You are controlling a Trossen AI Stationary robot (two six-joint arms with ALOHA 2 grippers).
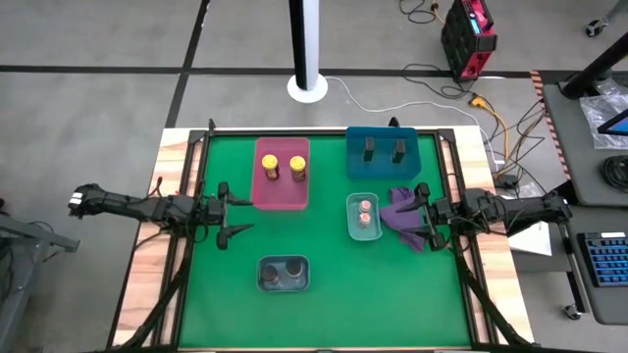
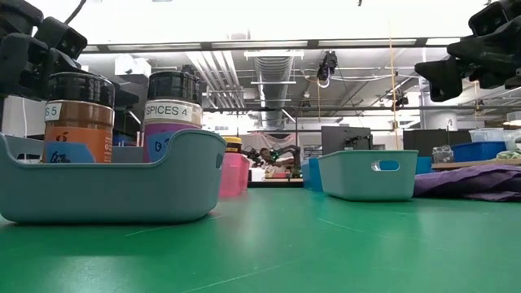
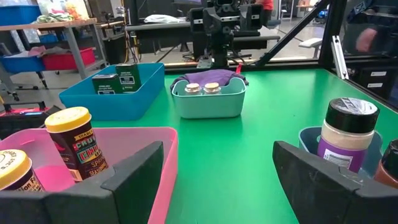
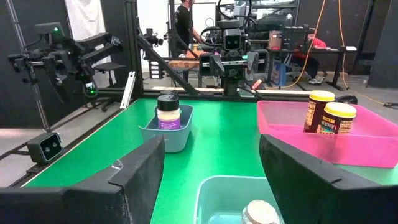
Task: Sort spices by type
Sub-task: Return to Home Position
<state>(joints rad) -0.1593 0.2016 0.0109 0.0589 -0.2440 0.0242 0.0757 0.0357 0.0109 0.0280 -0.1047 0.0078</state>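
six spice jars and two small boxes stand sorted on the green counter (image 1: 334,319), two per tray: two yellow-lidded jars (image 1: 270,167) (image 1: 297,169) in the pink tray (image 1: 282,200); two small green boxes (image 1: 369,148) (image 1: 399,150) in the blue tray (image 1: 384,171); two tiny pinkish jars (image 1: 365,206) (image 1: 365,220) in the pale bin (image 1: 350,218); two round dark-lidded jars (image 1: 272,274) (image 1: 292,271) in the grey bin (image 1: 285,289). one purple cloth (image 1: 400,204) lies just beside the pale bin. left gripper (image 1: 239,210) hovers beside the pink tray and right gripper (image 1: 416,216) over the cloth, both with jaws apart. the high view shows only lids; the low view adds the dark-lidded jars' labels, "spices 4" and "5".
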